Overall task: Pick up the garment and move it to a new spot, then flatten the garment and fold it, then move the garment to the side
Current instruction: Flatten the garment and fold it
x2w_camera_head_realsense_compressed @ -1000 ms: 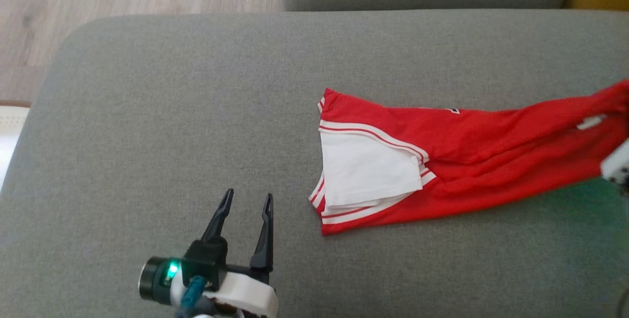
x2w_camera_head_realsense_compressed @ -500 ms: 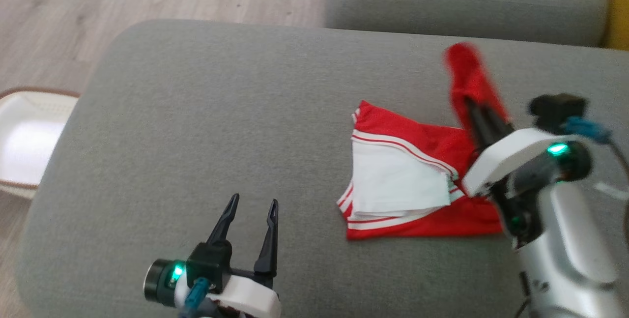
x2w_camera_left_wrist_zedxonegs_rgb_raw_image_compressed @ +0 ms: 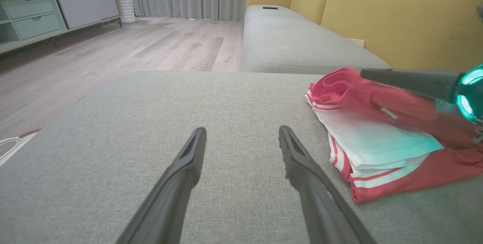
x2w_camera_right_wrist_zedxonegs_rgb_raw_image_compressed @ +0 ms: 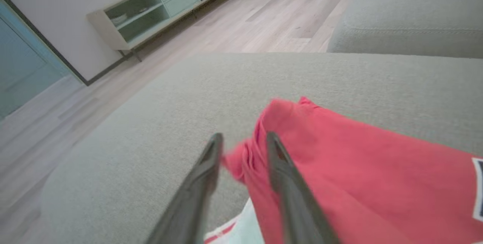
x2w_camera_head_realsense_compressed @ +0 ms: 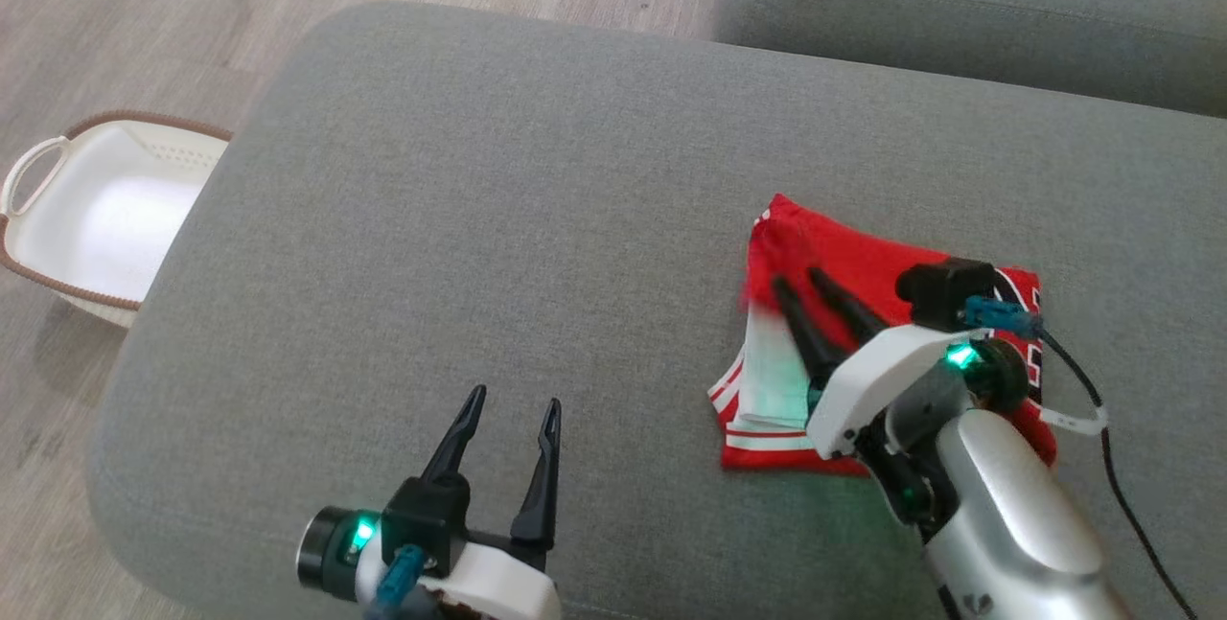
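Note:
The red garment (x2w_camera_head_realsense_compressed: pixel 848 251) with white striped trim lies folded on the grey sofa cushion (x2w_camera_head_realsense_compressed: pixel 498 179), right of centre. Its white panel (x2w_camera_left_wrist_zedxonegs_rgb_raw_image_compressed: pixel 377 142) shows at the right side in the left wrist view. My right gripper (x2w_camera_head_realsense_compressed: pixel 794 279) hovers over the garment's top layer, fingers parted. A blurred red edge of the garment (x2w_camera_right_wrist_zedxonegs_rgb_raw_image_compressed: pixel 358 168) sits between the fingers of my right gripper (x2w_camera_right_wrist_zedxonegs_rgb_raw_image_compressed: pixel 244 135). My left gripper (x2w_camera_head_realsense_compressed: pixel 515 397) rests open and empty over bare cushion, well left of the garment. The left gripper (x2w_camera_left_wrist_zedxonegs_rgb_raw_image_compressed: pixel 242 130) has nothing between its fingers.
A white basket with a brown rim (x2w_camera_head_realsense_compressed: pixel 38 155) stands on the wood floor off the cushion's left edge. Another grey cushion (x2w_camera_head_realsense_compressed: pixel 959 16) lies beyond, with a yellow sofa back (x2w_camera_left_wrist_zedxonegs_rgb_raw_image_compressed: pixel 396 17) behind it. A low cabinet (x2w_camera_right_wrist_zedxonegs_rgb_raw_image_compressed: pixel 151 14) lines the far wall.
The head camera has shifted. My right gripper swung the garment's long right end up and over to the left, laying it on the rest, and its fingers have parted. The left gripper moved a little away from the garment.

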Available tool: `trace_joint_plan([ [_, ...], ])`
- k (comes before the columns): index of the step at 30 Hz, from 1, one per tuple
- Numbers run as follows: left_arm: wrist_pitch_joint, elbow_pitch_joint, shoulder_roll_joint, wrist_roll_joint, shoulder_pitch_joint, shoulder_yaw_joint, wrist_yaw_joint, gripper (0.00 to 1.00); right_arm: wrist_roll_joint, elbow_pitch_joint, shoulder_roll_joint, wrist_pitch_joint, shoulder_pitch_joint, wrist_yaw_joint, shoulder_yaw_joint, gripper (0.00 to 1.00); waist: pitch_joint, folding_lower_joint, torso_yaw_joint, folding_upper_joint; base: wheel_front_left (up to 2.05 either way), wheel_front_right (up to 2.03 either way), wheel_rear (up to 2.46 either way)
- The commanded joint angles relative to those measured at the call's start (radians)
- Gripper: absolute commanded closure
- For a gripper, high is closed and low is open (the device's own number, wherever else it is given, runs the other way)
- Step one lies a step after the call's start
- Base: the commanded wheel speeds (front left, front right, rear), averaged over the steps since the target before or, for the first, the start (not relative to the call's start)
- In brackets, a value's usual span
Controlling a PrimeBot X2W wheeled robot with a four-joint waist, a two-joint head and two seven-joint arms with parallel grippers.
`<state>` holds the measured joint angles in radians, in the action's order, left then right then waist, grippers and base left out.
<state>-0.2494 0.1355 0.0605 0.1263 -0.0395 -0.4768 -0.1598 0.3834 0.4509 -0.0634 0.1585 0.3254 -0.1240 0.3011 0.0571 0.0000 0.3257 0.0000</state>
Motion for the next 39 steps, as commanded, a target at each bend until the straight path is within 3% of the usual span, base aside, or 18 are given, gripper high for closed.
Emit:
trace_joint_plan([
  [1, -0.012, -0.028, -0.01, 0.006, 0.039, 0.022, -0.005, 0.0, 0.019, -0.033, 0.013, -0.022, 0.058, -0.007, 0.024, 0.0, 0.0, 0.0, -0.001, 0.0, 0.0, 0.0, 0.0],
  [7, -0.012, -0.026, -0.01, 0.013, 0.039, 0.022, -0.013, 0.0, 0.156, -0.057, 0.013, -0.118, 0.076, -0.007, 0.084, 0.0, -0.009, 0.0, -0.031, 0.0, 0.0, 0.0, 0.0],
  [14, -0.012, -0.032, -0.01, 0.009, 0.023, 0.049, -0.023, 0.0, 0.094, -0.08, 0.009, -0.193, 0.055, -0.007, -0.01, 0.0, -0.036, 0.0, -0.108, 0.0, 0.0, 0.0, 0.0],
  [28, -0.012, -0.061, -0.008, 0.001, -0.046, 0.152, -0.046, 0.0, 0.036, -0.112, -0.199, -0.404, -0.168, -0.007, -0.073, 0.0, -0.097, 0.0, -0.254, 0.0, 0.0, 0.0, 0.0],
  [39, -0.012, -0.111, -0.006, -0.023, -0.161, 0.222, -0.037, 0.0, -0.077, -0.212, -0.156, -0.42, -0.366, -0.007, -0.091, 0.0, -0.174, 0.0, -0.284, 0.0, 0.0, 0.0, 0.0],
])
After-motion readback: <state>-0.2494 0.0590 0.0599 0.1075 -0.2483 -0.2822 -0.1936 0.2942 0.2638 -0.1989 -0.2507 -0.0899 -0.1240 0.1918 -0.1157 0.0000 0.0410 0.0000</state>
